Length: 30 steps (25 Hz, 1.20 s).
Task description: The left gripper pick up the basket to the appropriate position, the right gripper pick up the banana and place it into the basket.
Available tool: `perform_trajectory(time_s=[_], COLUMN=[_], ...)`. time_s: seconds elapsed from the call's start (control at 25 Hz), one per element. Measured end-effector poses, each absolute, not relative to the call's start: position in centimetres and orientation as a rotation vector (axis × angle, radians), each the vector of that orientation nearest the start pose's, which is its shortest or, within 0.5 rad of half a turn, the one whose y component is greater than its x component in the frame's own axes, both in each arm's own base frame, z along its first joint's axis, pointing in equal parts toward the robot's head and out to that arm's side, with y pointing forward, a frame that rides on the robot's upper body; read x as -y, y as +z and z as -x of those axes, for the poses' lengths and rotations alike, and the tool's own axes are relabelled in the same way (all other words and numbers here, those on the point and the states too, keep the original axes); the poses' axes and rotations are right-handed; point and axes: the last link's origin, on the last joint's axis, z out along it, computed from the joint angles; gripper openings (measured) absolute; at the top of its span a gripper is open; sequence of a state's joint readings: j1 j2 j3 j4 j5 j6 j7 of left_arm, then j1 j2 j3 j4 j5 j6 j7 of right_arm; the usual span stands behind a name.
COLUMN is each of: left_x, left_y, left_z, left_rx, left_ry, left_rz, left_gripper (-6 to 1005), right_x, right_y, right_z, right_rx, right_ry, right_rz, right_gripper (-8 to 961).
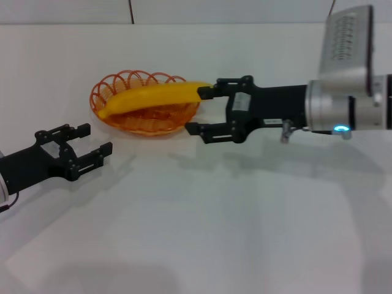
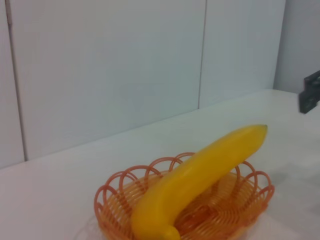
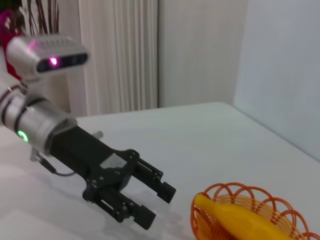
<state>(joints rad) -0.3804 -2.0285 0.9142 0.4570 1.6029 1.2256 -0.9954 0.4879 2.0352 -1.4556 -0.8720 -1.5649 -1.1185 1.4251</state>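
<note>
The orange wire basket point(image 1: 147, 127) stands on the white table at the back left of centre. The yellow banana point(image 1: 153, 97) lies across it, one end sticking out over the rim toward my right gripper. My right gripper point(image 1: 199, 111) is open just right of the basket, its upper finger at the banana's tip, not closed on it. My left gripper point(image 1: 93, 141) is open and empty, in front of and left of the basket, apart from it. The left wrist view shows the banana point(image 2: 200, 172) in the basket point(image 2: 112, 192). The right wrist view shows the left gripper point(image 3: 159, 205), basket point(image 3: 220, 192) and banana point(image 3: 240, 217).
The white table point(image 1: 202, 226) stretches in front of both arms. A white wall point(image 1: 184, 12) closes the back. A camera housing point(image 1: 348, 43) sits above my right wrist. A piece of the right gripper point(image 2: 311, 92) shows in the left wrist view.
</note>
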Motion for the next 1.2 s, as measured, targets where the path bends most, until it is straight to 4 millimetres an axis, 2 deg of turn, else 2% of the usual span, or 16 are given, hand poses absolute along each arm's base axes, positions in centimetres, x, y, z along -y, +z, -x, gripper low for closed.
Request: perform_trajectory(time_s=[0.32, 0.76, 1.2], left_x=[-31.5, -31.9, -31.9], left_y=[-1.2, -1.2, -1.3], left_z=[32.8, 32.3, 32.2], left_rx=[0.542, 0.512, 0.498], left_ry=[-0.557, -0.582, -0.576], left_rz=[2.426, 2.416, 2.419], left_gripper=[662, 661, 661], right_x=[-34.6, -34.6, -34.7], right_y=[-3.7, -3.4, -3.8], right_z=[-21.2, -24.4, -24.8], right_rx=[-0.337, -0.425, -0.422], right_ry=[0.561, 0.566, 0.557], right_rz=[2.803, 2.726, 2.718], right_gripper=[765, 763, 763])
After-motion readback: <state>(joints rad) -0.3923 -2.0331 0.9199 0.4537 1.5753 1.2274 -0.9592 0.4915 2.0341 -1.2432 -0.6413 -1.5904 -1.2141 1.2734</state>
